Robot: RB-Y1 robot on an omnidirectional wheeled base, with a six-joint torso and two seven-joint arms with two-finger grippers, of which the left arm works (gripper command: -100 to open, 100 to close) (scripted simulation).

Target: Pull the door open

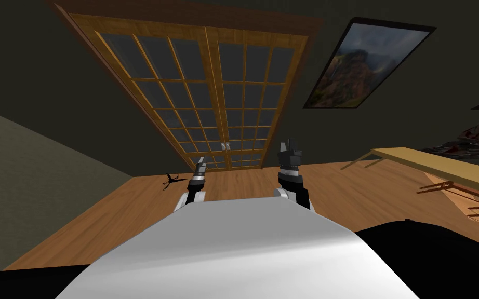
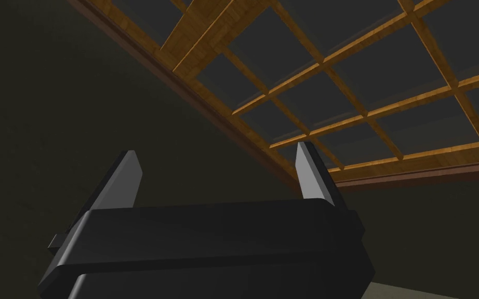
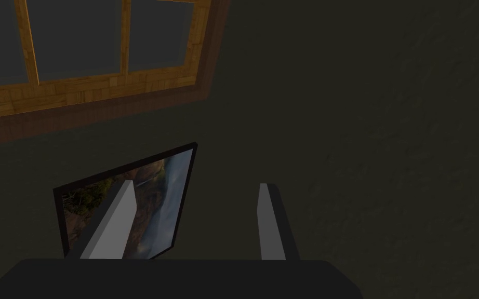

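Faced the far wood-framed door (image 1: 213, 88) (handles (image 1: 225, 146) at its seam). Held left pincer (image 2: 215, 158) and right pincer (image 3: 198, 186) spread, short of it.

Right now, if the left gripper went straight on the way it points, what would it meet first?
Probably the dark wall, just beside the door frame, though depth is unclear. The left gripper stands open.

**A:** What lies before the double door (image 1: 217, 98)?

**B:** Open space over wooden floor (image 1: 243, 179). The left gripper (image 1: 200, 163) and right gripper (image 1: 290, 144), fingers parted, hang well short of its glazed panels.

**A:** And at the sides?

**B:** A small dark object (image 1: 172, 180) lies on the floor near the left gripper. A long wooden table (image 1: 441, 163) stands well apart on the right.
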